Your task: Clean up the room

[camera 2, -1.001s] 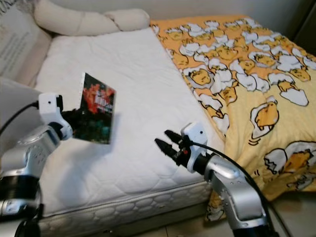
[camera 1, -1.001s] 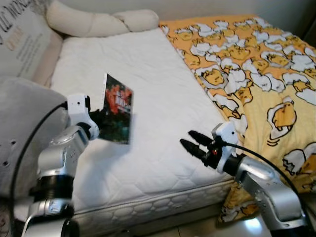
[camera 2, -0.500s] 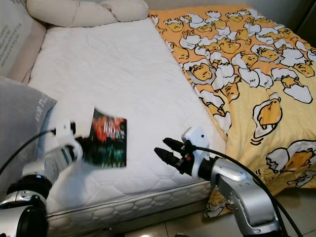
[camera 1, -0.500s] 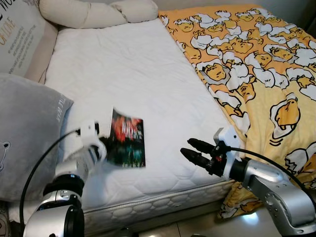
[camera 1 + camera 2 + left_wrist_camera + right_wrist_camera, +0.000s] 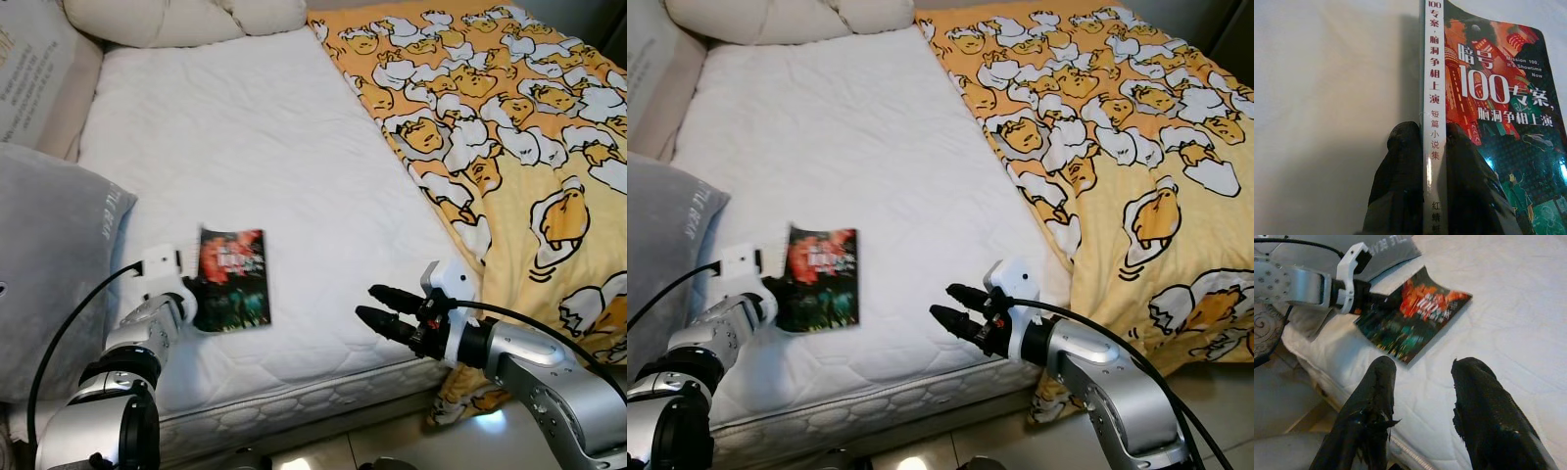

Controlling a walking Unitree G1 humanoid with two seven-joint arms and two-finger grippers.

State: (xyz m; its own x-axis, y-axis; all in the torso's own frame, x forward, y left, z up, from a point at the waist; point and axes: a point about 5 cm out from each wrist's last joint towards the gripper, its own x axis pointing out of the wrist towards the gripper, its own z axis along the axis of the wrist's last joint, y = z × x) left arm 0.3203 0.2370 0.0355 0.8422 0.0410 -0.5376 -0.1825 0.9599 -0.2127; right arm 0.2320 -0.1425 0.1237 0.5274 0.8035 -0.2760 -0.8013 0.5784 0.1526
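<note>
Grey pillow point(image 5: 49, 264) crowds the mattress's point(image 5: 274, 147) left edge, duck-print blanket point(image 5: 509, 117) covers its right side. Near the front-left corner the paperback book point(image 5: 233, 279) lies cover-up, spine pinched by the left gripper point(image 5: 1426, 166) (wrist view reads "Mission 100"), long axis running front-to-back. Right gripper point(image 5: 377, 308) hovers spread at the front edge.

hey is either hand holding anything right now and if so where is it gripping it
The left hand holds the book, its fingers pinching the spine edge. The right hand is open and holds nothing.
</note>
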